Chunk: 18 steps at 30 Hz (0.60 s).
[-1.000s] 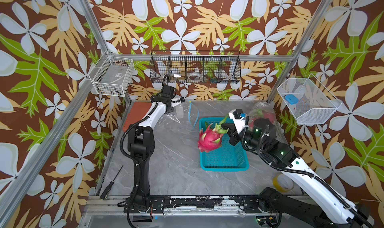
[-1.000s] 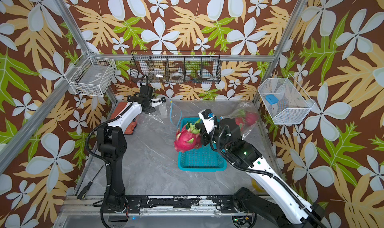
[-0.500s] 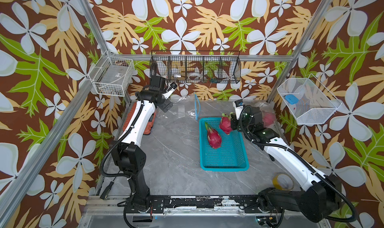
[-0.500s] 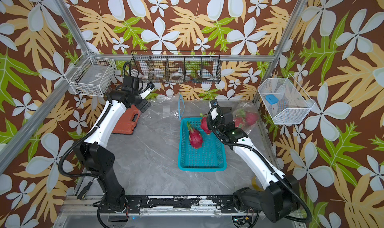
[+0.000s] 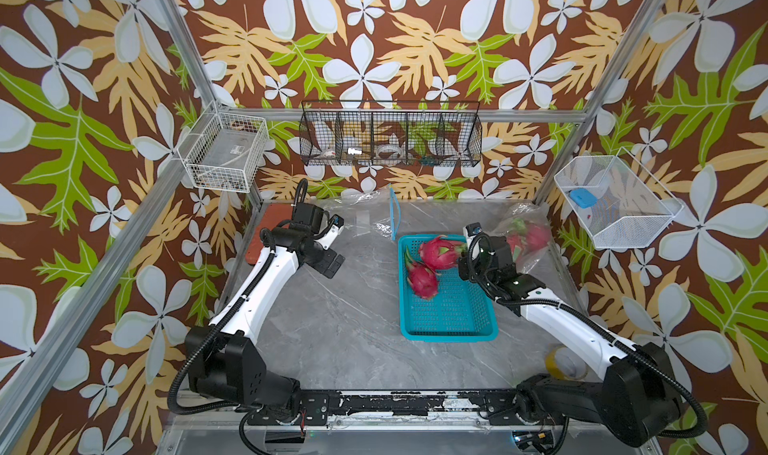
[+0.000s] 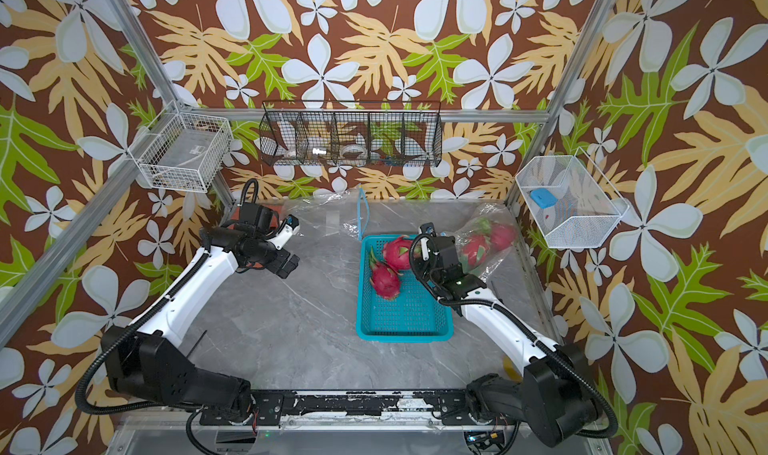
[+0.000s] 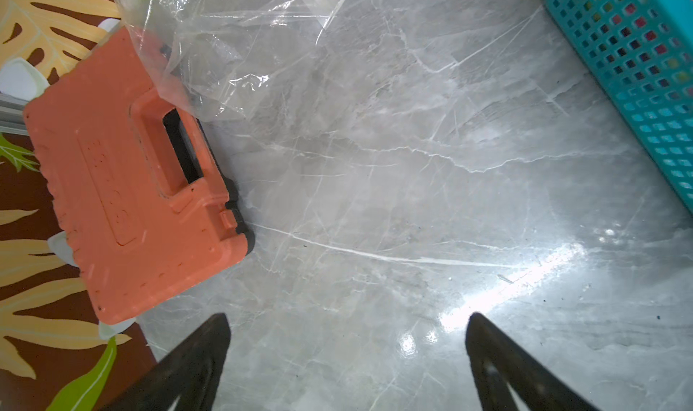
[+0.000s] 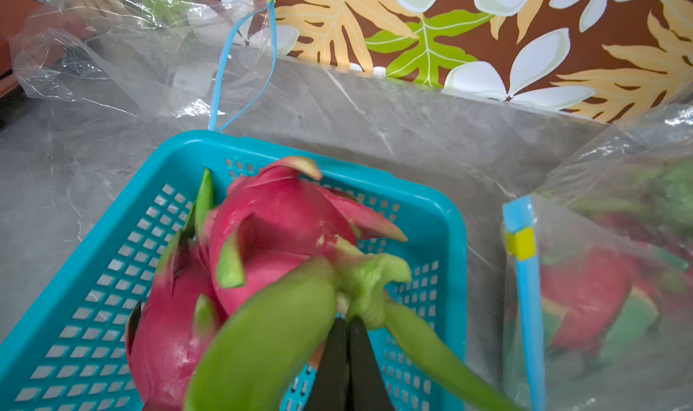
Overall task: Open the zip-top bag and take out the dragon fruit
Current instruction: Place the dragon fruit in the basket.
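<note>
Two magenta dragon fruit lie in the teal basket: one flat, and one leaning on it at the basket's back end. My right gripper is shut on the green leafy tip of the leaning dragon fruit. To the right of the basket lies a zip-top bag with more dragon fruit inside. An empty zip-top bag lies at the back centre. My left gripper hangs open over bare table, left of the basket, holding nothing.
An orange tool case lies at the back left against the wall. A yellow tape roll sits by the right arm's base. Wire baskets hang on the left, back and right walls.
My right gripper has brought a second dragon fruit down into the basket beside the first. My left gripper has drawn back from the empty bag, over the table.
</note>
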Tool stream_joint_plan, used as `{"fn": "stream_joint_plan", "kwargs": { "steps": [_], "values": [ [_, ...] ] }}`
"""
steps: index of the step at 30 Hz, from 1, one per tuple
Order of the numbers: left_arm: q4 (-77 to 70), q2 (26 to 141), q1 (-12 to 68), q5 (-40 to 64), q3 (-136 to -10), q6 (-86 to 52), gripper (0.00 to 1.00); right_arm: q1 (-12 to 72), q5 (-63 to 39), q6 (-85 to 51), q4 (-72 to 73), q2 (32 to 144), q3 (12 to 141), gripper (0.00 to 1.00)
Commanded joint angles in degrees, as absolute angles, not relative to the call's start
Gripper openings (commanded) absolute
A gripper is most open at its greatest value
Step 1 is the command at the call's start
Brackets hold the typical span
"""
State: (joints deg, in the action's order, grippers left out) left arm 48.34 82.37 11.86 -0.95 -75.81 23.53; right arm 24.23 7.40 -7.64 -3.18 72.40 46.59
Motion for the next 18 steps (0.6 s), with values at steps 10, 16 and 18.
{"fn": "stream_joint_plan", "kwargs": {
  "steps": [10, 16, 18],
  "values": [
    [47.20, 81.28, 11.77, -0.24, -76.97, 21.08, 1.00, 26.74, 13.08, -14.93, -17.53, 66.08, 51.65, 1.00],
    [47.12, 81.91, 10.99, 0.08, -77.62, 21.19, 1.00, 24.36, 18.03, -12.24, -22.98, 66.49, 63.40, 1.00],
    [46.95, 81.87, 10.44, 0.30, -77.65, 21.36, 1.00, 22.04, 21.34, -10.94, -23.13, 67.29, 65.16, 1.00]
  ]
}}
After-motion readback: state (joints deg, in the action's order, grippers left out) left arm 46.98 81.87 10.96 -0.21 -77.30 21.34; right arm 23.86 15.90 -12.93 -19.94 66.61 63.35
